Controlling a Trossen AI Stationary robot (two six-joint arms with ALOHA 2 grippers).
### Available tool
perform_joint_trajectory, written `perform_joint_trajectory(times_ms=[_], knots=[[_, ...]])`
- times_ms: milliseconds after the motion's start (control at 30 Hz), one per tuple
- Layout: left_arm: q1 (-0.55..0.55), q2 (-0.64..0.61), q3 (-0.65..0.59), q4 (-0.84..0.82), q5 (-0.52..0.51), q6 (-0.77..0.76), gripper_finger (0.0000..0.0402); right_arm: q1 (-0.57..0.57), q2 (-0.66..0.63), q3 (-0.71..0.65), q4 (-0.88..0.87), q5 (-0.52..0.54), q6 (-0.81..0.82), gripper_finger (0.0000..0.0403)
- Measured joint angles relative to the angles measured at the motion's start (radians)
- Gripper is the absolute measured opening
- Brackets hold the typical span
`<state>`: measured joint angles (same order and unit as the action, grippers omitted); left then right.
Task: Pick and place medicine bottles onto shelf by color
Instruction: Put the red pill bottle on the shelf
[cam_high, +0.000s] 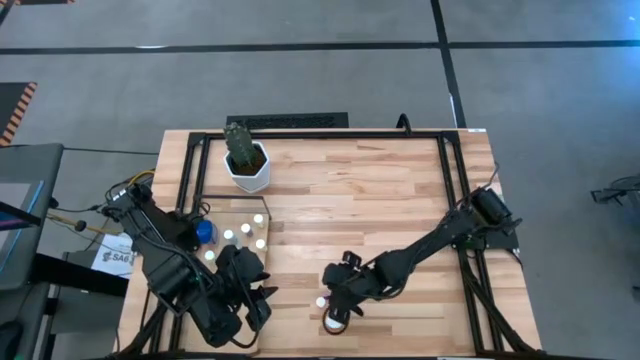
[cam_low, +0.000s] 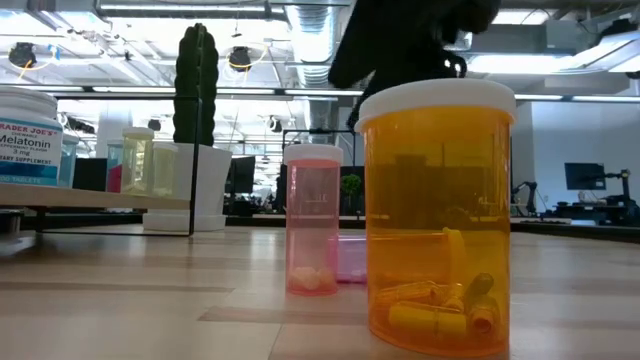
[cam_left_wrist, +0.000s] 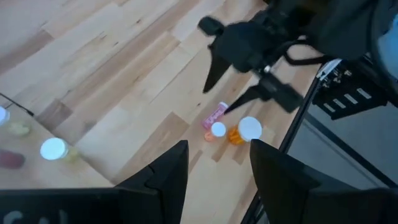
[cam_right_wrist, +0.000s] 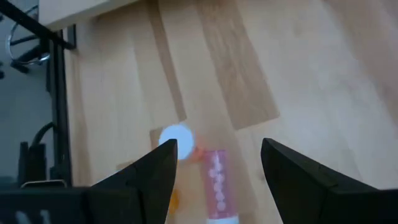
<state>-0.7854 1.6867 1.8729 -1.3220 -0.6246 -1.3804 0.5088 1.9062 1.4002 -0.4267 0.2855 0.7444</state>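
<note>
Right gripper (cam_right_wrist: 214, 165) open, hovering over three bottles near the surface's front edge: amber bottle (cam_low: 437, 215), pink bottle (cam_low: 313, 220) upright, another pink one (cam_right_wrist: 217, 183) lying down. Probably lining up a grasp. Left gripper (cam_left_wrist: 214, 171) open, empty, waiting by shelf (cam_high: 240, 215).

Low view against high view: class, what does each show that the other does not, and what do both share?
Only the low view shows the pills inside the amber bottle, a Melatonin label on a white bottle on the shelf, and the room behind.

Only the high view shows both arms whole, the left gripper near the shelf and the right gripper with open jaws above the loose bottles.

Both show the cactus pot and an upright pink bottle.
</note>
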Motion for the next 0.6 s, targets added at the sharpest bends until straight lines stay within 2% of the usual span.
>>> perform_joint_trajectory(times_ms=[200,367,600], knots=[[-0.003,0.0,-0.001,0.017,0.001,-0.035,0.0158,-0.004,0.014,0.002,0.019,-0.037,0.013,0.0255],[-0.003,0.0,-0.001,0.032,0.0,-0.056,0.0158,0.01,0.014,0.001,0.074,-0.037,-0.042,0.0255],[0.0,0.0,-0.001,0.066,-0.01,-0.064,0.0158,0.034,0.079,0.003,0.159,-0.04,-0.048,0.0255]])
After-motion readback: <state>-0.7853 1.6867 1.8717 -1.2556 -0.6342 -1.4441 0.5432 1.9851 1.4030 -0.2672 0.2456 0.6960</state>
